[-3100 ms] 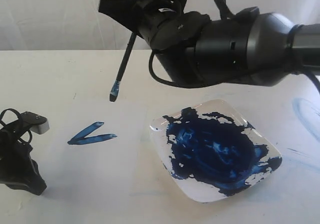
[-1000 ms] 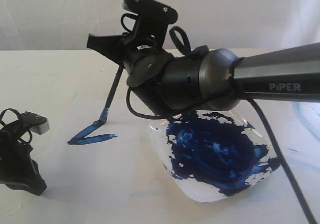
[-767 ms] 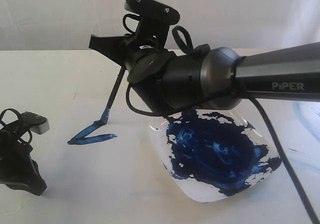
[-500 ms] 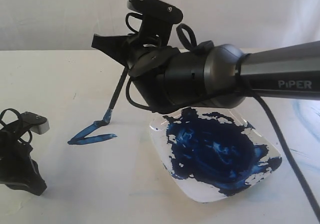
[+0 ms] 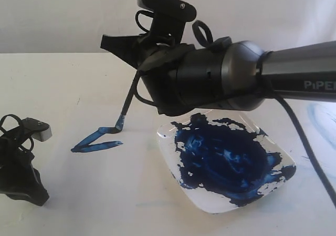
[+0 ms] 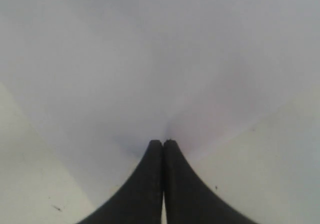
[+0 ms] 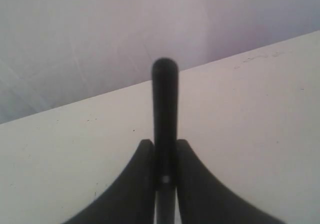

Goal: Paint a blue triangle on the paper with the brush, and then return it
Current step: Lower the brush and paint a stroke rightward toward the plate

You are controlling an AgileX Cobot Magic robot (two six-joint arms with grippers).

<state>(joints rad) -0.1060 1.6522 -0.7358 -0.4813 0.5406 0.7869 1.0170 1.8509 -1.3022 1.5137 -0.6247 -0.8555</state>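
My right gripper is shut on the black handle of the brush, which slants down to the paper. Its blue bristle tip touches the sheet. The blue triangle stands as a narrow V of two streaky strokes meeting at the left, and a short streak runs from the upper stroke to the bristles. In the right wrist view the handle stands up between the jaws of the right gripper. My left gripper sits low at the paper's left side; the left gripper is shut on nothing.
A clear square plate holding a big dark-blue paint pool lies right of the strokes, under the right arm. A faint pale-blue smear marks the table at the far right. A white wall stands behind the table.
The brush, lifted above the paper three seconds ago, came down onto the upper stroke's end. Over the last second its tip dragged rightwards, leaving a short new streak. The left gripper stayed put.
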